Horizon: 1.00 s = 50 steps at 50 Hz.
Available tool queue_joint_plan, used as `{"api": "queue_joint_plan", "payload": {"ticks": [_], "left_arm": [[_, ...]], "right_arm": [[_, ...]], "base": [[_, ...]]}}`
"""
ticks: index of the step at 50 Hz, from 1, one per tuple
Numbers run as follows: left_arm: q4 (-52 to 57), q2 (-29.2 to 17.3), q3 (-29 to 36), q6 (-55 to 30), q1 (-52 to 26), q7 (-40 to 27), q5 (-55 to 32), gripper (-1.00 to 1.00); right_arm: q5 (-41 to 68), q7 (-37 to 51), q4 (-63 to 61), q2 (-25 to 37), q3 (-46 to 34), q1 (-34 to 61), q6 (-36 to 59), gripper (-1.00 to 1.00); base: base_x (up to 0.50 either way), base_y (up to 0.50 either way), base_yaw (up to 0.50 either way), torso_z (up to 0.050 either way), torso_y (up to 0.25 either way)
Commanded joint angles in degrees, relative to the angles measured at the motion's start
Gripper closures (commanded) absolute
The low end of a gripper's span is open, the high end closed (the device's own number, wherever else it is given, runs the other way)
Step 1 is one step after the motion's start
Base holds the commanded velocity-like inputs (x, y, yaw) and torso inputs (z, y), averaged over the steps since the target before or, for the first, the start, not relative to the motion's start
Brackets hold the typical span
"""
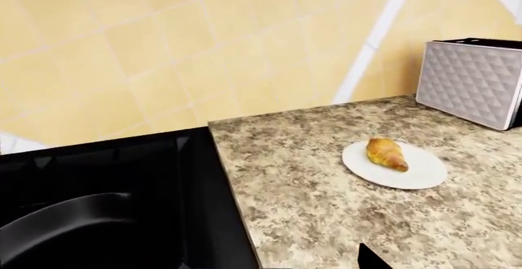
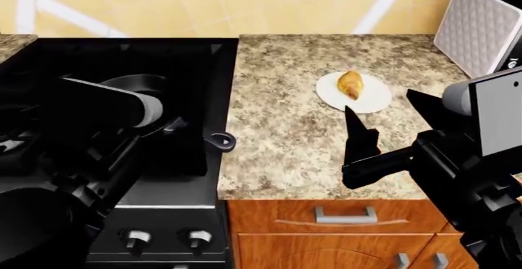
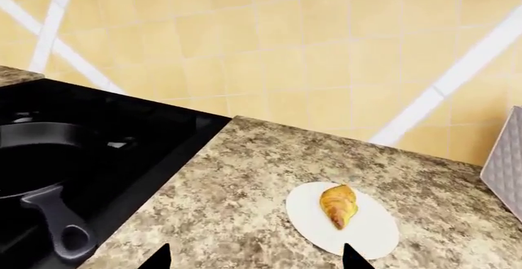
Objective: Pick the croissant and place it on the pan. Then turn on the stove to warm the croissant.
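Right now the croissant (image 2: pixel 350 84) lies on a round white plate (image 2: pixel 375 101), resting on the plate's left part. The plate sits on the speckled granite countertop (image 2: pixel 285 140), toward the back edge and well clear of the front one. Near the countertop's back right corner stands a quilted silver toaster (image 2: pixel 477 27), apart from the plate. To the left, the stove (image 2: pixel 163 177) butts against the countertop's left edge; the pan (image 3: pixel 33 159) rests on it, its looped handle reaching just over that edge. Two knobs (image 2: pixel 137 238) show on the stove's front. The right gripper (image 2: pixel 392 131) hovers above the countertop's front part, short of the plate, its fingers spread apart and holding nothing. Whether the left gripper (image 1: pixel 371 260) is spread or closed cannot be told.
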Motion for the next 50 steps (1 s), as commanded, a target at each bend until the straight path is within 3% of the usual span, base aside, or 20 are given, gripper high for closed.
{"api": "queue_joint_plan", "payload": {"ticks": [1, 14, 23, 35, 50], "left_arm": [[-0.5, -0.2, 1.6, 1.0, -0.8, -0.3, -0.2, -1.00], [-0.9, -0.4, 2.7, 2.4, -0.6, 0.0, 0.2, -1.00], [-1.2, -0.7, 3.2, 3.7, -0.4, 1.0, 0.9, -1.00], [-1.7, -1.3, 4.1, 5.8, 0.6, 3.4, 3.4, -1.00], [-1.4, -1.8, 3.1, 7.2, -0.1, 2.6, 2.0, -1.00]], "right_arm": [[-2.2, -2.4, -0.3, 0.2, 0.7, -0.8, -0.1, -1.00], [-2.9, -2.9, 0.2, 1.0, -0.4, -1.0, -0.4, -1.00], [-2.8, -2.0, 2.0, 1.7, -3.3, 1.3, 0.1, -1.00], [5.3, 8.3, 15.0, 2.1, -14.0, 12.7, -2.0, -1.00], [7.8, 12.5, 22.9, 1.0, -18.7, 18.1, -4.6, -1.00]], "base": [[0.50, 0.05, 0.00, 0.000, 0.000], [0.50, 0.05, 0.00, 0.000, 0.001], [0.00, 0.00, 0.00, 0.000, 0.001], [0.00, 0.00, 0.00, 0.000, 0.000], [0.00, 0.00, 0.00, 0.000, 0.000]]}}
